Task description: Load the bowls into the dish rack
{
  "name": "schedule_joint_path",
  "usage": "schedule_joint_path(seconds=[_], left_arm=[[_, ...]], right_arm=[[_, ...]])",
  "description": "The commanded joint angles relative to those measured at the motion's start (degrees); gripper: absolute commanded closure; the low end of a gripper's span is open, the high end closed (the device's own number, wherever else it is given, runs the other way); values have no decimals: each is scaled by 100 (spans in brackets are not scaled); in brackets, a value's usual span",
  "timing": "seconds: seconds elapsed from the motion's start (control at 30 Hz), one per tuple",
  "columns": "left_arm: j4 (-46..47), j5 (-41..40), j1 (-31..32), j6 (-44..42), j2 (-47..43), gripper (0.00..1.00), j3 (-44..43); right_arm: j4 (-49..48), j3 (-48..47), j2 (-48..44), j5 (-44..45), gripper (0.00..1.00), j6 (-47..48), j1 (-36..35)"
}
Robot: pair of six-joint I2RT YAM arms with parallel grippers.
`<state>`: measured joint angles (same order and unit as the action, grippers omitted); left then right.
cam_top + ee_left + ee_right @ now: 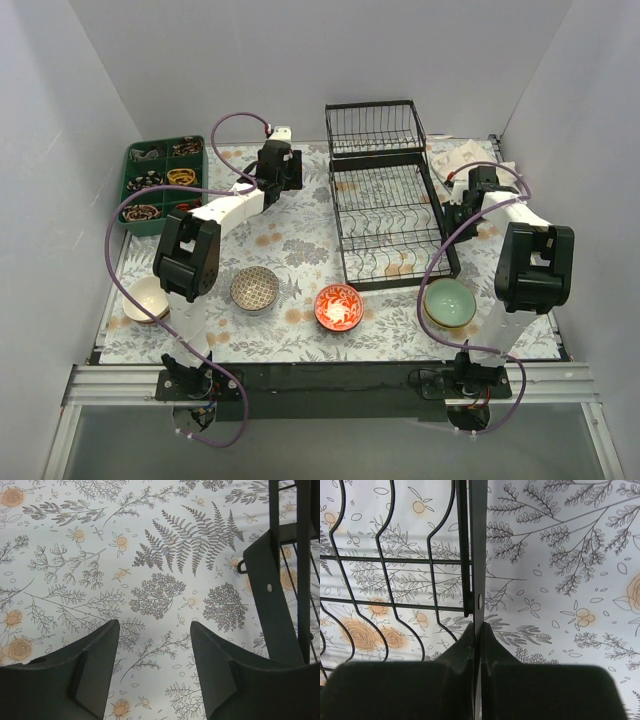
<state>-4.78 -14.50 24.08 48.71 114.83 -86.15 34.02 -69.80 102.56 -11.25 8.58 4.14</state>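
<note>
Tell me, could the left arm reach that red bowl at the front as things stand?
Probably yes. The left gripper is open and empty over bare cloth beside the dish rack, and the red bowl sits in the open with nothing over it.

free lane left of the dish rack [385,215], near edge crowded
the rack fills the table's [300,225] far middle, a green tray [165,180] its far left corner; bare surface lies between them; bowls [338,306] line the near edge, gaps between.
</note>
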Motion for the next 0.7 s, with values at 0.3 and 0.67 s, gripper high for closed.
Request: schedule_joint_path(seconds=[0.3, 0.67], left_arm=[[-50, -79, -8, -142, -496, 39, 282], [-146, 483, -8, -686, -1330, 26, 713]], right_arm=[[-194, 46, -483, -949, 99, -1078, 113], [-89, -192, -913, -1257, 63, -322, 113]])
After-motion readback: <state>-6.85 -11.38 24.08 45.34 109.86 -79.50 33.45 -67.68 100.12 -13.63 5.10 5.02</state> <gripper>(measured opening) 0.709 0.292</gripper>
